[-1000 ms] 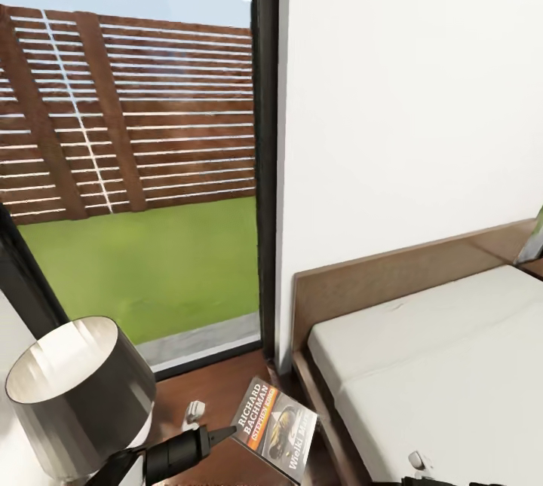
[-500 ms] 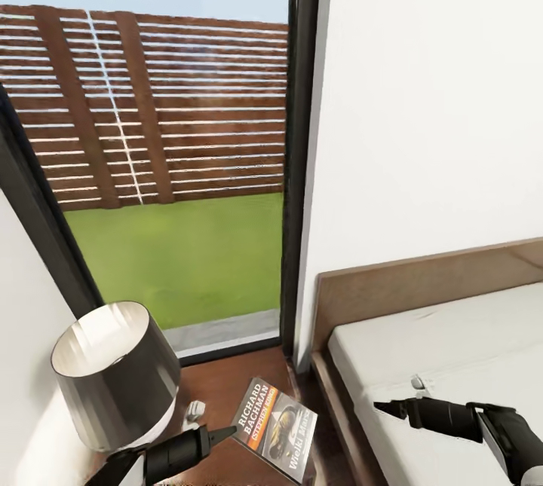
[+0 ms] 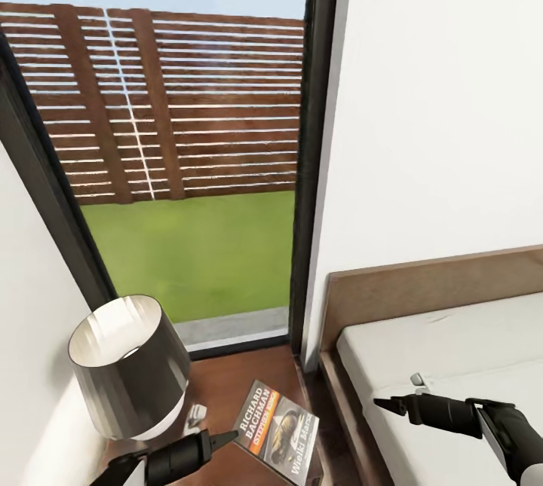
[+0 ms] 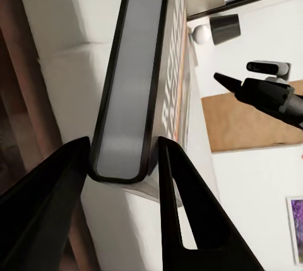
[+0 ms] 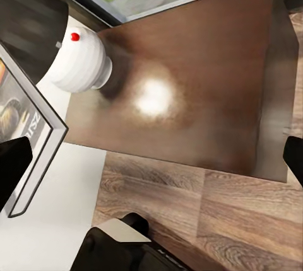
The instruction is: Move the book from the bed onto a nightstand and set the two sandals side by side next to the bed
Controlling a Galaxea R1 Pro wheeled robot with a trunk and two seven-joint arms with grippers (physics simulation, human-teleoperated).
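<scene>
Left of the bed point(image 3: 452, 335), a black-shaded lamp point(image 3: 128, 369) stands on the nightstand point(image 3: 226, 388). Beside it, the left gripper point(image 4: 120, 176) pinches the book point(image 3: 279, 433) by its edge, holding it tilted above the nightstand top. Over the mattress, the right gripper point(image 3: 388, 405) hovers, its fingers spread wide and empty.

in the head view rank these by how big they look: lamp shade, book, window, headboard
1. Window, by far the largest.
2. Headboard.
3. Lamp shade.
4. Book, smallest, held in the left tool.
Headboard and lamp shade are fairly close; the frame cuts the headboard and the lamp sits nearer.
</scene>
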